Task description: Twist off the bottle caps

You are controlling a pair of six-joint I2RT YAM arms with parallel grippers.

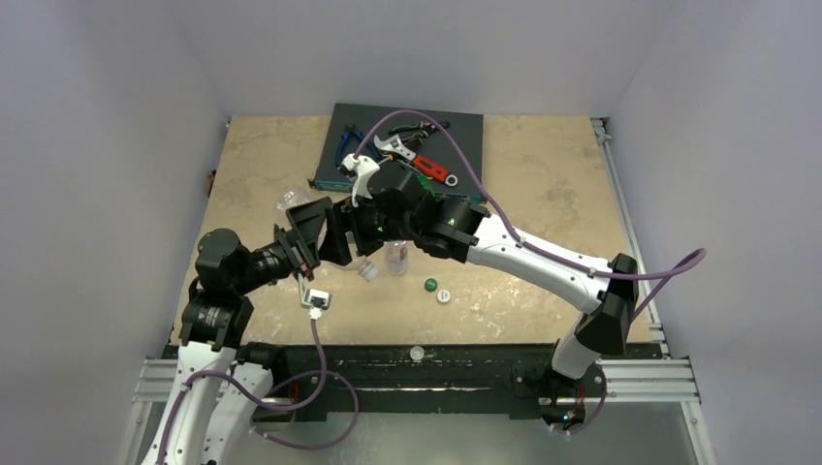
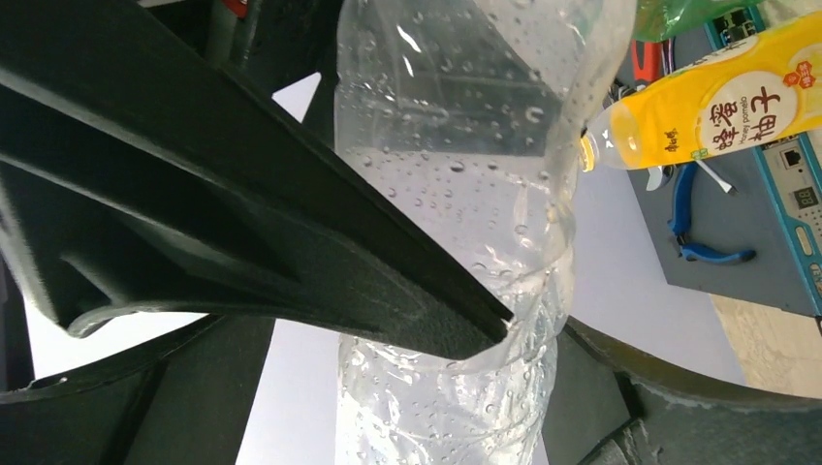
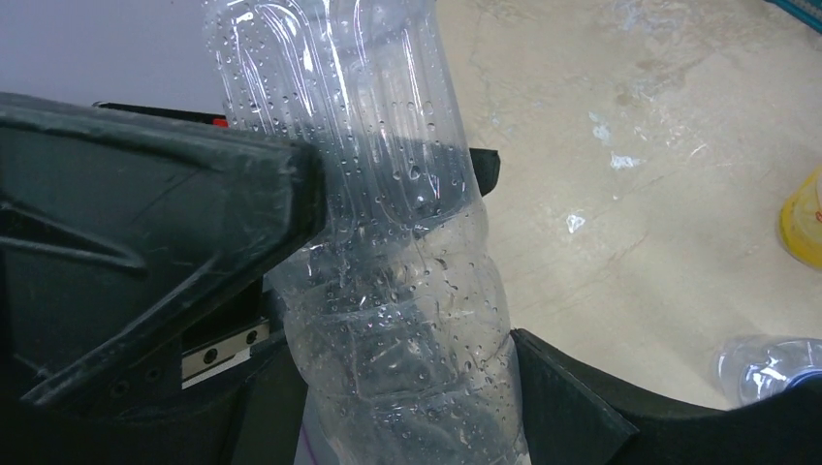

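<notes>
A black finger of the left gripper slants across the left wrist view, its tip denting the wet, droplet-speckled wall of the large clear bottle. The other finger lies against the bottle's far side, and these jaws are closing around its body. The right gripper grips the same bottle, with 1 finger pressed to its ribbed side and the other against the opposite side. From above, both grippers meet over the middle of the table and hide most of the bottle, so its neck and cap cannot be made out. An orange-yellow bottle lies just beyond it, and a small clear bottle lies on the table nearby. 2 loose caps, a dark green cap and a white cap, sit just beside each other in front of the right arm. At the back, a dark panel carries a red-handled wrench and blue pliers
</notes>
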